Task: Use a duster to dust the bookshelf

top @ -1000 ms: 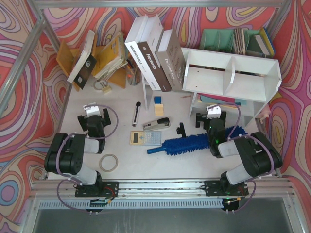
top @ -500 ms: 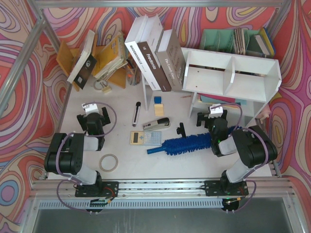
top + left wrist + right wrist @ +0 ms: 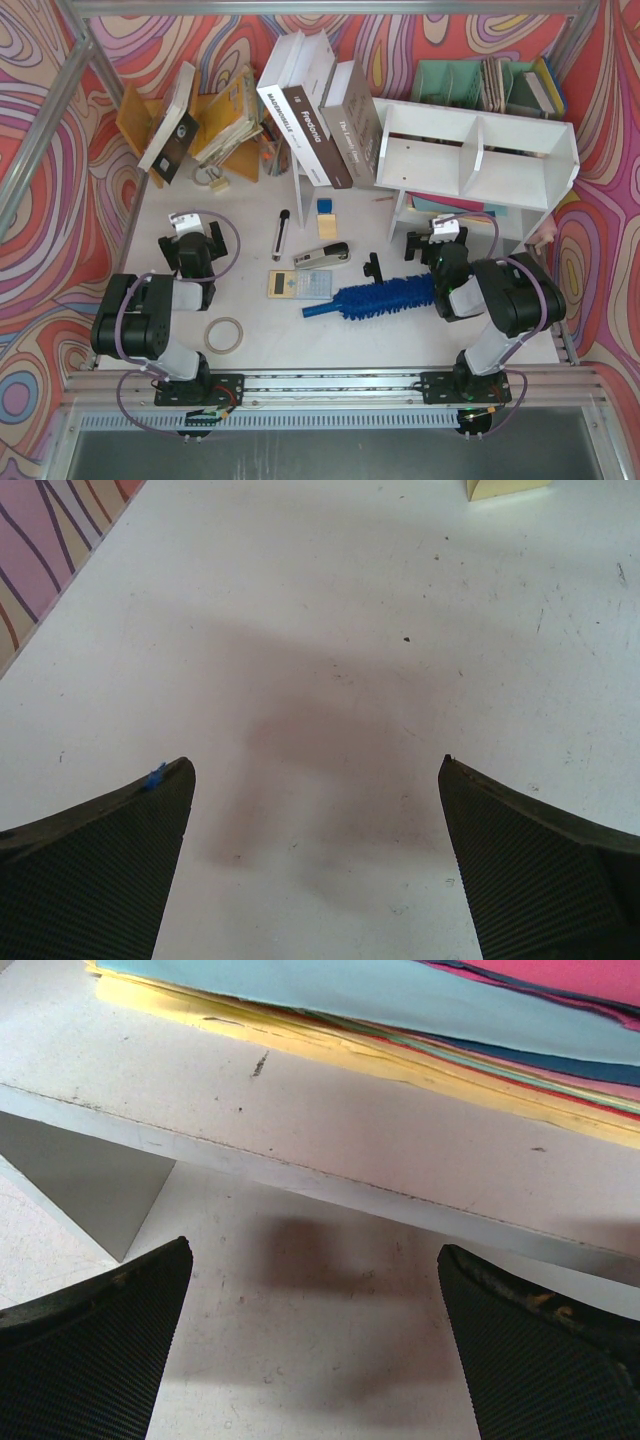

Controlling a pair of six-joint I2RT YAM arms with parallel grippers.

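Swirl-patterned walls ring a white table (image 3: 245, 215). The blue duster (image 3: 385, 296) lies unmoved at lower centre, below the bookshelf (image 3: 480, 150) at upper right. The right gripper (image 3: 428, 240) has only resettled beside it, and the left gripper (image 3: 192, 243) barely shifted. Both sets of fingers are spread and empty, so pickup seems unstarted.
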